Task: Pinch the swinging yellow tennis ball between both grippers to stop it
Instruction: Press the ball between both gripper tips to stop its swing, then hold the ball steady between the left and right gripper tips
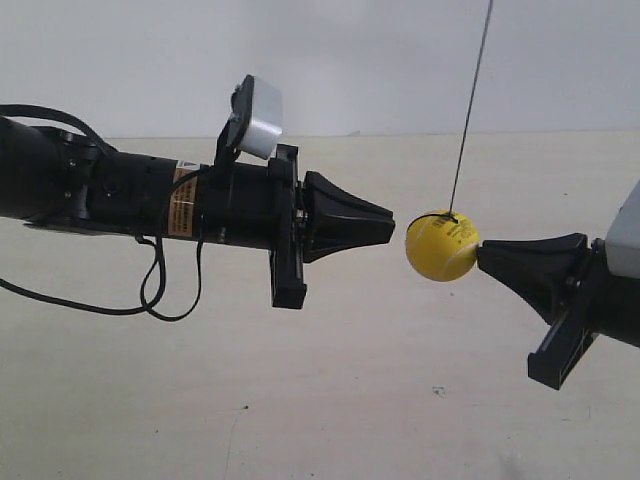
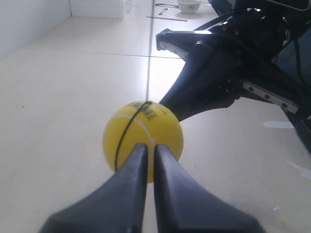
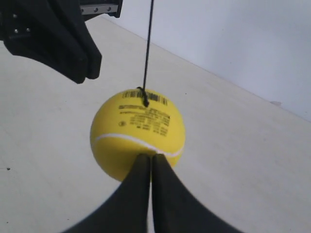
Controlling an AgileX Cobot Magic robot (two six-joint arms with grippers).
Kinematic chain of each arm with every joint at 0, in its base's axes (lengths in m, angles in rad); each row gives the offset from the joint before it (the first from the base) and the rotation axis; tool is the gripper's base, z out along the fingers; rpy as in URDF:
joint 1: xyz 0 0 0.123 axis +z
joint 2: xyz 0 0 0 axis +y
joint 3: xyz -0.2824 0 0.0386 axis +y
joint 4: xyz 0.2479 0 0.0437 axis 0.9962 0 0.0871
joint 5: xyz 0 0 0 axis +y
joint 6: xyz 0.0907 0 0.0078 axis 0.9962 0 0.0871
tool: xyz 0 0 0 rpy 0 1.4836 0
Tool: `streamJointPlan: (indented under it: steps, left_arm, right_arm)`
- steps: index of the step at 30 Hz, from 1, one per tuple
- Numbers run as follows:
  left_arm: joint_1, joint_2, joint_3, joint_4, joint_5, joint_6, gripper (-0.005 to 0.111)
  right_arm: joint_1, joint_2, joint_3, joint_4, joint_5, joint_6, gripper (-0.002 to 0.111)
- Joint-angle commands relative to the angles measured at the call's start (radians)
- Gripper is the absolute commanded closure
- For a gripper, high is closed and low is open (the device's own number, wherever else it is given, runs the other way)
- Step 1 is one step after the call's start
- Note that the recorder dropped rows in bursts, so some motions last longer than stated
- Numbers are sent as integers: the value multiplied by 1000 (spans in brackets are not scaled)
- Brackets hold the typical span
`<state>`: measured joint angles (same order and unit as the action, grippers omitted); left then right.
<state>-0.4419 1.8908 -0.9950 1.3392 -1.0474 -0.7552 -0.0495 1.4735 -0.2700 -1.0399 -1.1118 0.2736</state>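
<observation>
A pale bench (image 1: 330, 400) fills the lower scene, with a plain white wall (image 1: 400, 60) behind it. 2 black arms reach in above the bench from opposite sides, tips facing each other. The wrist views settle which is which: the left arm (image 1: 100, 190) is the one at the exterior view's left, and the right arm (image 1: 612, 290) is the one at its right.

The left arm lies level and carries a grey box (image 1: 258, 118) on top, an orange label (image 1: 182, 200) on its barrel and a loose black cable (image 1: 150, 290) drooping beneath. The left pincer (image 1: 388, 222) is closed, its 2 jaws drawn together to a thin slit and gripping nothing. A narrow gap separates its tip from the ball. The right pincer (image 1: 482, 256) is closed in the same way and grips nothing. Its tip touches the side of the ball, pointing slightly downward.

The yellow tennis ball (image 1: 441, 250) hangs in the air above the bench, between the 2 pincer tips. A pale curved seam and small dark print show on its upper face in the right wrist view. A thin black string (image 1: 470, 110) is tied at its top and rises out of view, leaning slightly toward the exterior view's right
</observation>
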Motion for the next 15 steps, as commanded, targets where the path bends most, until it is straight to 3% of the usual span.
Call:
streamJointPlan:
  steps: [1,15]
  left_arm:
    - [-26,0,-4,-16,29,15,102]
    - [-36,0,-4,-16,79,20,102]
  right_arm:
    - [-1,-8,0,0,-5,5,108]
    - [-1,-6,0,-2,-6,11,108]
